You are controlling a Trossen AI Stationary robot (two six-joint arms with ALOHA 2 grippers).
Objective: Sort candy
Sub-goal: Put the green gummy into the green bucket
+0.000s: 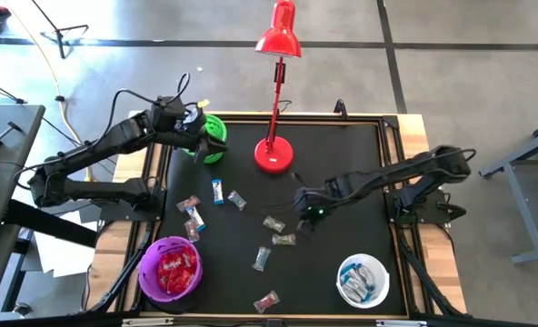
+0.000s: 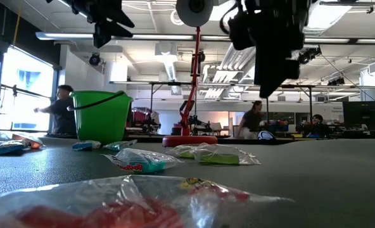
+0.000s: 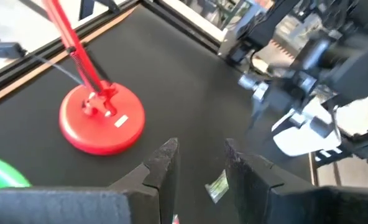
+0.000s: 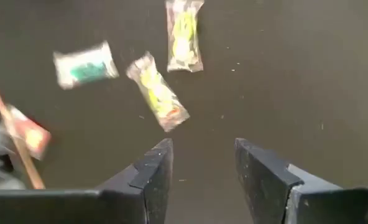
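Overhead arrangement of a black surface [image 1: 342, 163] carrying three bowls and scattered candy [image 1: 263, 258]. Loose sweets lie across the middle of the surface, between the green bowl [image 1: 214, 138] at the far left, the purple bowl [image 1: 170, 269] of red sweets at the near left, and the white bowl [image 1: 363, 281] of blue-and-white sweets at the near right. A red lamp [image 1: 274, 154] stands beside the green bowl. The left pincer [image 3: 197, 163] hangs at the green bowl, its fingers parted and holding nothing. The right pincer [image 4: 202, 163] hovers over the middle, fingers apart and empty, just beside two yellowish-green sweets [image 4: 159, 92].
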